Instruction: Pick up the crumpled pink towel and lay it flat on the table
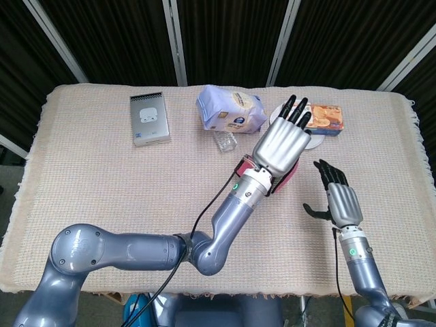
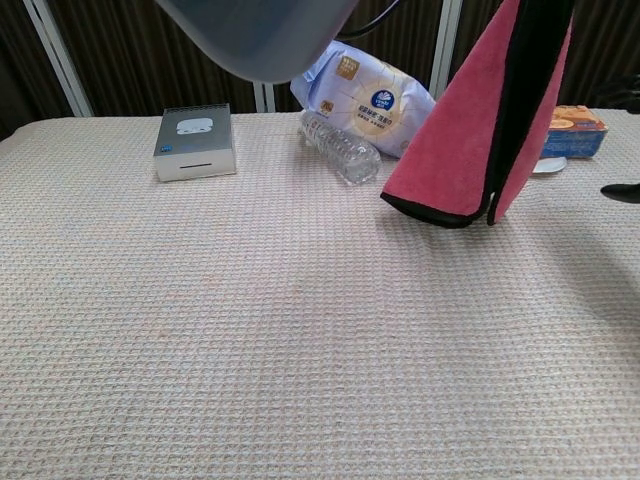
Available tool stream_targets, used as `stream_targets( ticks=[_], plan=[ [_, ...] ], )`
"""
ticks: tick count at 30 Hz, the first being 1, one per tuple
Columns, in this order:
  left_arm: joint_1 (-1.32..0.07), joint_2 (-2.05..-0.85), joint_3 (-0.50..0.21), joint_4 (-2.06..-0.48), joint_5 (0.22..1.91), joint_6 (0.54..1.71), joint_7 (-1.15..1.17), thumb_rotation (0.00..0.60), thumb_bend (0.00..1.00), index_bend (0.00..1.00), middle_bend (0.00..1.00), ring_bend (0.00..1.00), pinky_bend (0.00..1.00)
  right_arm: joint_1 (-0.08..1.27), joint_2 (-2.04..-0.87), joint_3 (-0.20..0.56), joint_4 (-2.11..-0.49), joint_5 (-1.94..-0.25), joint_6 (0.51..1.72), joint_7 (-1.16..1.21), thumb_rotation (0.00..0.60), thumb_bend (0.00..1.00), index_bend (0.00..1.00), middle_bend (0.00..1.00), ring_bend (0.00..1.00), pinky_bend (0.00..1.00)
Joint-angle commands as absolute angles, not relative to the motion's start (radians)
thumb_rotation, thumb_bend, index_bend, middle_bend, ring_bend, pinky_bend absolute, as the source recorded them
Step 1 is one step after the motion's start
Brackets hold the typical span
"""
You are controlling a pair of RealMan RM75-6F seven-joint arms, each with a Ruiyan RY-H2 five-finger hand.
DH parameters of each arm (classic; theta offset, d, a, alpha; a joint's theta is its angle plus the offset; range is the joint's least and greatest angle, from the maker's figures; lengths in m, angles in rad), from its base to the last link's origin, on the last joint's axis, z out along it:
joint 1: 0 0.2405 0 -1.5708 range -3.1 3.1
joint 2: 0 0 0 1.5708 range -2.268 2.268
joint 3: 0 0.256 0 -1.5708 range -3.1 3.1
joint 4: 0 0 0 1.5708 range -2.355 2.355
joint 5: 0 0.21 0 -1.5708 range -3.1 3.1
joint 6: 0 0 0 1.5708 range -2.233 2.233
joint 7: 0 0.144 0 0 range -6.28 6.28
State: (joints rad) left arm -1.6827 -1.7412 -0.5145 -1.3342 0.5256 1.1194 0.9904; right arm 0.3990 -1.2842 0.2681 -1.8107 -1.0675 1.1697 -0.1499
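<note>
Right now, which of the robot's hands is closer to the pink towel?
The left. The left hand holds the pink towel hanging above the table, while the right hand hovers open off to the side, not touching it.

On my beige woven tablecloth [image 1: 88, 184], the grey rectangular box [image 1: 149, 118] lies at ten o'clock, well apart from the rest. At twelve o'clock lies the lavender plastic wipes pack [image 1: 230, 110], and the clear plastic bottle [image 1: 224, 139] lies just before it, touching its near edge. At one o'clock the orange cardboard biscuit box [image 1: 326, 118] rests partly on the white round plate [image 1: 314, 142]. My left hand [image 1: 281, 146] hangs above the table's middle, before the pack, with the pink black-edged towel [image 2: 480, 125] hanging from it. My right hand [image 1: 338, 200] hovers at three o'clock, near the towel, not touching it.
</note>
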Motion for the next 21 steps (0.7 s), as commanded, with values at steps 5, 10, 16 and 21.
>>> stream_targets(
  ticks=[5,10,16,21],
  plan=[
    [-1.688,-1.748,-0.546,-1.333,0.536,1.108,0.931,0.6,0.61,0.59,0.19,0.0,0.02,0.447,-1.36,0.293,-1.824,-0.941,1.172,-0.231,0.6,0.26,0.0,0.0,0.0,0.0],
    [-1.681,-1.749,-0.537,-1.33,0.562,1.112,0.91,0.6,0.61,0.59,0.19,0.0,0.02,0.463,-1.406,0.295,-1.818,-0.907,1.188,-0.251,0.6,0.26,0.0,0.0,0.0,0.0],
    [-1.672,-1.751,-0.531,-1.326,0.568,1.112,0.896,0.6,0.61,0.59,0.18,0.0,0.02,0.479,-1.452,0.299,-1.821,-0.894,1.216,-0.268,0.6,0.26,0.0,0.0,0.0,0.0],
    [-1.671,-1.751,-0.529,-1.329,0.575,1.114,0.892,0.6,0.61,0.59,0.18,0.0,0.02,0.494,-1.489,0.309,-1.819,-0.859,1.233,-0.287,0.6,0.26,0.0,0.0,0.0,0.0]
  ],
)
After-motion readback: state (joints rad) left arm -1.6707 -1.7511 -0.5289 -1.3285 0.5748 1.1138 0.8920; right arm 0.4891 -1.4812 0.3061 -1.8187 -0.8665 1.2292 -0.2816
